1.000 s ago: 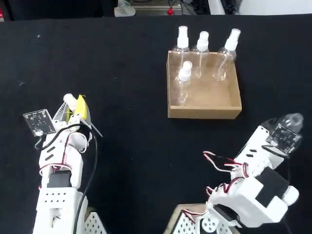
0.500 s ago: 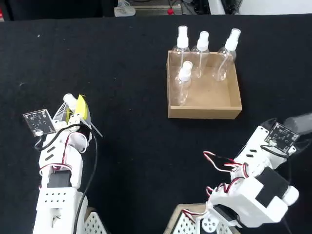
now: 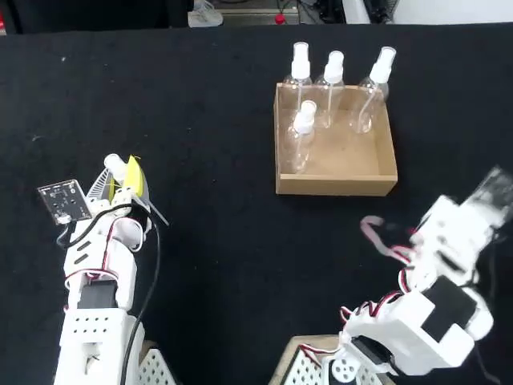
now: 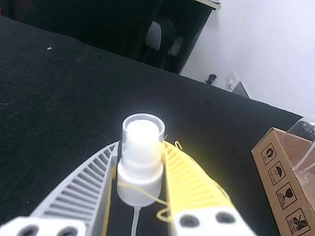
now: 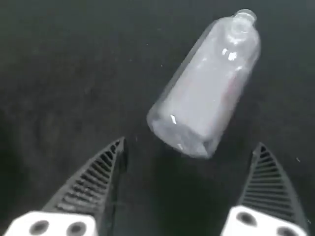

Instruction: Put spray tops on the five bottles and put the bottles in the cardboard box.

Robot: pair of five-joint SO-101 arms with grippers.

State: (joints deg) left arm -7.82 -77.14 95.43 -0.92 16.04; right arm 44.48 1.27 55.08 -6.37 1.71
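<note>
1. High view: four capped bottles (image 3: 300,140) stand inside cardboard box (image 3: 337,186); left gripper (image 3: 124,172) on table's (image 3: 200,80) left side.
2. Left wrist: fingers clamped on spray top (image 4: 141,152).
3. Right wrist: right gripper (image 5: 189,146) spread wide, holding nothing; uncapped bottle (image 5: 206,93) lies just ahead.

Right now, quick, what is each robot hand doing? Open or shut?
Left gripper: shut on a spray top.
Right gripper: open, holding nothing; a capless bottle lies just ahead of it.
</note>
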